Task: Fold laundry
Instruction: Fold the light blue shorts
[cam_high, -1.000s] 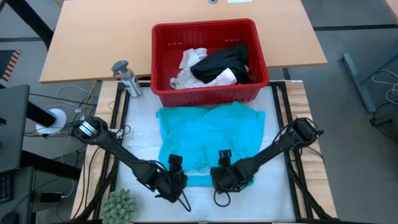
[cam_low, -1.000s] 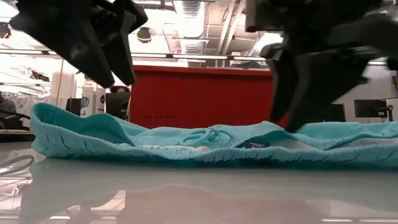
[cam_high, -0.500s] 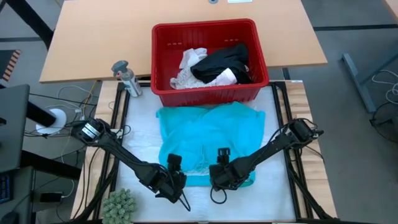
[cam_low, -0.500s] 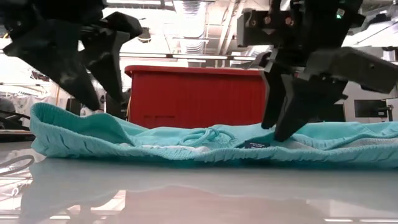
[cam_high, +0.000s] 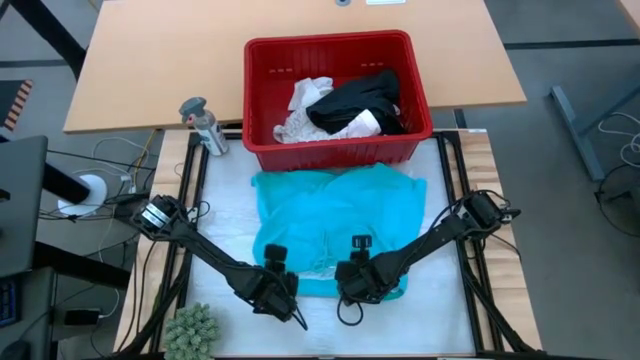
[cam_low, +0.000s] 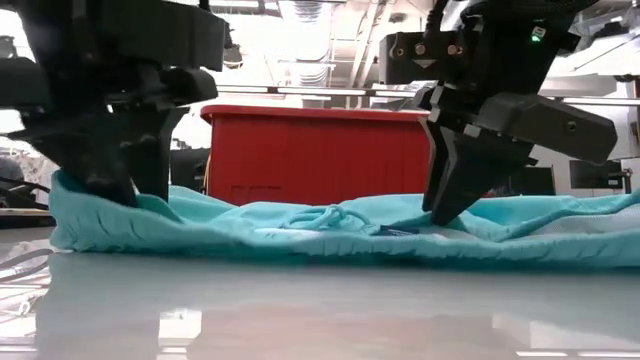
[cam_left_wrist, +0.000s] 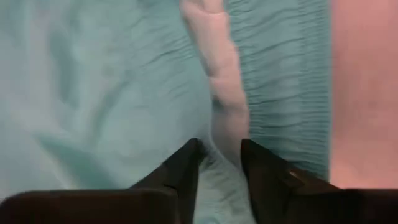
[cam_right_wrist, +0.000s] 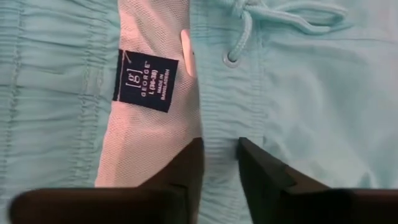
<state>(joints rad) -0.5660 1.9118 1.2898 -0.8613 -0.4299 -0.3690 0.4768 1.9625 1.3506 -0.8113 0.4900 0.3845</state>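
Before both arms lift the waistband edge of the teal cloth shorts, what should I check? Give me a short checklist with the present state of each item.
1. Left gripper down on the waistband of the teal cloth shorts: ok.
2. Right gripper down on the waistband beside the dark label: ok.
3. Fabric pinched firmly between each pair of fingers: not yet.
4. Drawstring outside the right fingers: ok.
5. Shorts lying apart from the red plastic basket: cannot tell; the far edge reaches its base.
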